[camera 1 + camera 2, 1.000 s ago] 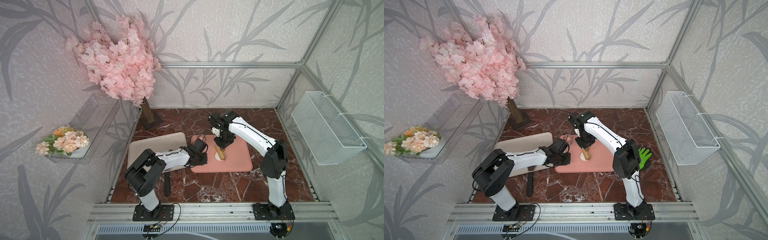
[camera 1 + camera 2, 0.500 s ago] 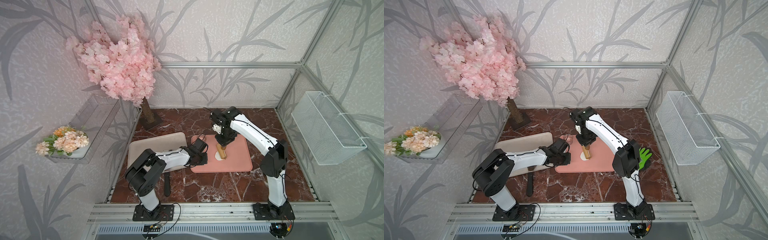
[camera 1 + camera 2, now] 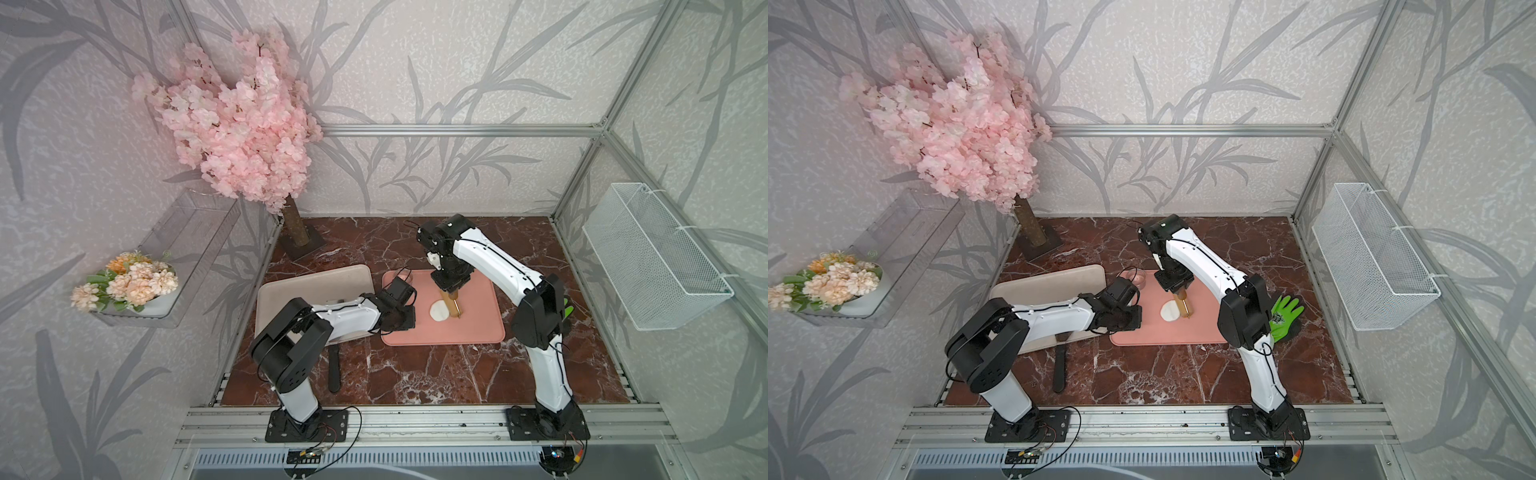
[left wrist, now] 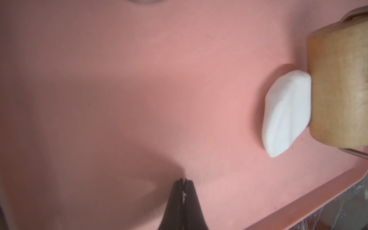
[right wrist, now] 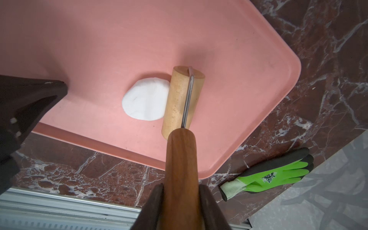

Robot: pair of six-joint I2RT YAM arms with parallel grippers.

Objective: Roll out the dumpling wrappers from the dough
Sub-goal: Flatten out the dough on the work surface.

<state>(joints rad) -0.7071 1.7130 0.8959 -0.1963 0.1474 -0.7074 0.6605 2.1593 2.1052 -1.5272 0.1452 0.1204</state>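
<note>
Now, in a top view the left gripper hangs over the left edge of the pink tray, just left of frame centre, its jaws pressed together on nothing. It is best placed outside the rolling path, or pinning the tray's rim if the tray slides. Just right of it, mid-tray, lies the dough, and touching the dough's right edge is the wooden roller, whose dark handle the right gripper clamps from both sides. The pass, I judge, should run leftward across the lump with steady downward pressure, the drum kept level so neither end digs in. It should then come again from another direction so the sheet spreads round rather than long. Too hard a push may shove the lump along the tray instead of flattening it. The dough itself is matte white, a low rounded pad with faint creases across its top, thick at this point and nowhere near a thin even disc.
</note>
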